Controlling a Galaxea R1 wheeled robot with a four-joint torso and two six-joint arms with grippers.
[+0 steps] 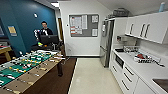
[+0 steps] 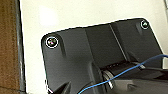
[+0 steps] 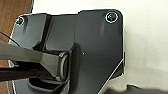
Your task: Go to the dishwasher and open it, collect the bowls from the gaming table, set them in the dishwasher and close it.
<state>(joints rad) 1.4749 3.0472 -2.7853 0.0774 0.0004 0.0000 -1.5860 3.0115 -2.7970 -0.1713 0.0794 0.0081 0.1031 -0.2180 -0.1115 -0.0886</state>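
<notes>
Two wrist views give pale floor beside brown carpet (image 2: 8,45) (pincer states cannot be told); the head view adds the green-field football table (image 1: 22,67), white counter (image 1: 150,70), open pale floor (image 1: 92,77) between.

Bright ceiling light (image 1: 55,4), soft blur

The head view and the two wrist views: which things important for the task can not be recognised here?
- Dishwasher: the white lower cabinets show no steel front that I can tell; too blurred.
- Bowls: on the foosball table, only small blurred figures.
- Both wrist views: the robot's dark plate covers the fingers.
</notes>
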